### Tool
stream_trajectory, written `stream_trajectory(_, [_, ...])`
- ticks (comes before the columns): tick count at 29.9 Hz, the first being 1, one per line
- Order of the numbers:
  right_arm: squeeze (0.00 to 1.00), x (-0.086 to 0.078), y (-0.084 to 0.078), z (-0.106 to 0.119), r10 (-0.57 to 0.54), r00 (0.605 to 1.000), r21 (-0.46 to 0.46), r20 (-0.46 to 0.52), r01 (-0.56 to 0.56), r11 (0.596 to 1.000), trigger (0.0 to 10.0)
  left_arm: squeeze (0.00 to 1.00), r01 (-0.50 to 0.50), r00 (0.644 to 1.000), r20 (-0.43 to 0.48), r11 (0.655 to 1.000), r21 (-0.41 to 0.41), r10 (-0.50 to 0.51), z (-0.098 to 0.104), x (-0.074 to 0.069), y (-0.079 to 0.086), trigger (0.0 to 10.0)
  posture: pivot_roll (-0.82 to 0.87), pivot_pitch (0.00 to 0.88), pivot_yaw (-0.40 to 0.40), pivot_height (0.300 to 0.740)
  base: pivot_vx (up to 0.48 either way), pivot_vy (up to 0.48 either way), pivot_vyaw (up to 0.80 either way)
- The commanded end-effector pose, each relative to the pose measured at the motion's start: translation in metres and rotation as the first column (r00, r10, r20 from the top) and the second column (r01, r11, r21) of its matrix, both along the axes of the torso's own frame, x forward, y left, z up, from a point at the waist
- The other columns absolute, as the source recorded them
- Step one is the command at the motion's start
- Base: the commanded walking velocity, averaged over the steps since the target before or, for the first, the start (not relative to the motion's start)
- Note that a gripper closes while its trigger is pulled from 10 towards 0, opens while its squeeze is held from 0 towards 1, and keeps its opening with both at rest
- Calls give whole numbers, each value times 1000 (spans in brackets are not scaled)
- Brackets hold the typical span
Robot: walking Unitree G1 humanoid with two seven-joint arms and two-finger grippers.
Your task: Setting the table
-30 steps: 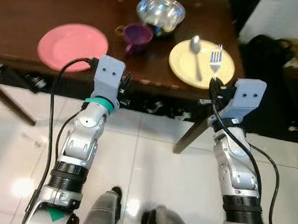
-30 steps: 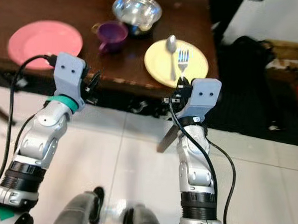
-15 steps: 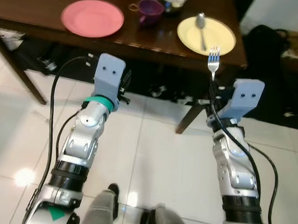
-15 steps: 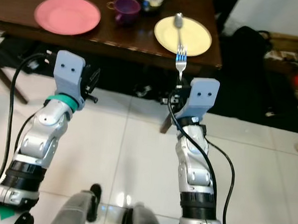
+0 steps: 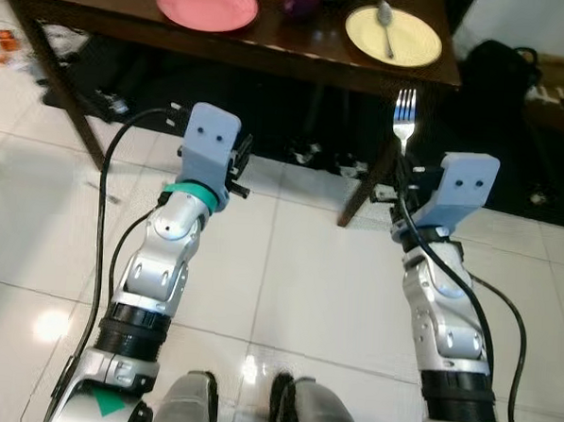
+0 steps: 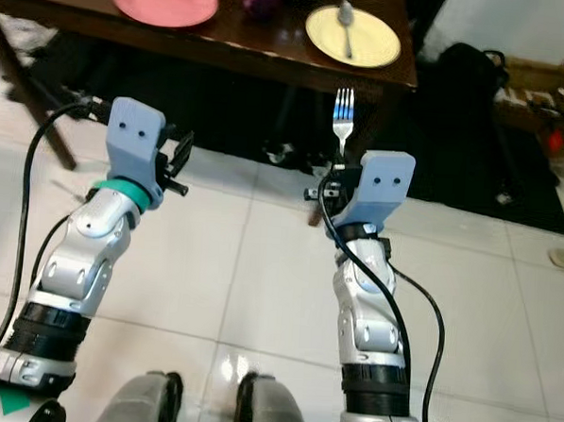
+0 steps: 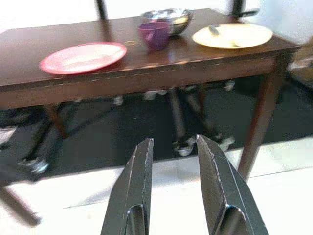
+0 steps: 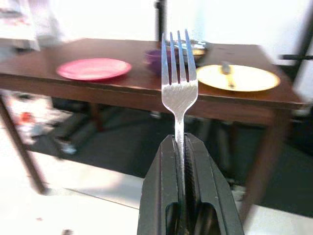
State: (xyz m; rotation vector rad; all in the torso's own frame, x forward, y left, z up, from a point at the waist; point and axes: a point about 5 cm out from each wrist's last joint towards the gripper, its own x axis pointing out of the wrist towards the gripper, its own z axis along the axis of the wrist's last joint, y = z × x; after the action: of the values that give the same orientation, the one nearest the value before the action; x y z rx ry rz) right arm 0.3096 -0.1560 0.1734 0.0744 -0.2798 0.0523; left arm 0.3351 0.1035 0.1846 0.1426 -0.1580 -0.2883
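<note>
My right gripper (image 5: pixel 403 176) is shut on the handle of a silver fork (image 8: pixel 179 83), which stands upright with its tines up, over the floor short of the table. My left gripper (image 7: pixel 172 143) is open and holds nothing, level with the right one. Ahead is the dark wooden table (image 5: pixel 300 44). On it lie a pink plate (image 5: pixel 208 3) at the left and a yellow plate (image 5: pixel 393 35) with a spoon (image 5: pixel 385 25) at the right. Between them stand a purple cup (image 7: pixel 155 34) and a steel bowl (image 7: pixel 166 18).
White tiled floor lies between me and the table. A table leg (image 5: pixel 360 194) stands just beyond the right gripper, another leg (image 5: pixel 60 78) at the left. A dark rug with clutter (image 7: pixel 186 147) lies under the table. A black bag (image 5: pixel 502 81) sits at the right.
The whole view has drawn back from the table, which now lies farther off at the top. The fork stays in the right gripper; both arms keep their pose.
</note>
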Motion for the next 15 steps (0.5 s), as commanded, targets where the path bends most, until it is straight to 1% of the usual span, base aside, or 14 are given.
stream_trajectory(1, [0,-2,-7,-1,-17,1000,23,-5,17,1000,10000,0,24,999,-25,1000,-4,-24,-4,-1,-5,10000,84,98,-13,740,0,0,0])
stream_trajectory(4, [0,-1,-7,-3,-20,1000,0,-23,20,1000,10000,0,24,999,-26,1000,-3,-24,-4,-1,-5,10000,84,100,-13,740,0,0,0])
stream_trajectory(6, [0,-1,-6,-4,-14,999,-34,-30,13,999,10000,0,21,999,-26,1000,-1,-21,-5,-1,-5,10000,84,103,-13,740,0,0,800])
stream_trajectory(15, [0,-1,-5,-3,-11,1000,-30,-24,10,1000,10000,0,17,1000,-27,1000,2,-17,-5,0,-5,10000,84,103,-12,740,0,0,800])
